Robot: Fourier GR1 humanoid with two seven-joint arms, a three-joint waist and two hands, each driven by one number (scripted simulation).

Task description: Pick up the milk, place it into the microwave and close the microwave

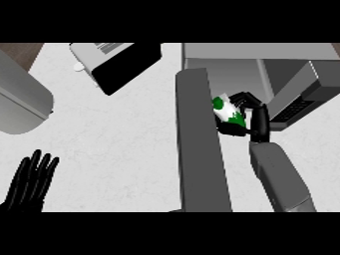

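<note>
We see the right hand [248,115] curled around the milk [228,110] at the open microwave [275,74]; next, release inside. Left hand [30,183] rests open.

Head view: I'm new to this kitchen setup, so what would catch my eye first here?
The green-and-white milk carton stands out right of centre, with the right hand curled round it in front of the microwave. The microwave's open door cuts down the middle. The left hand rests open at lower left.
</note>
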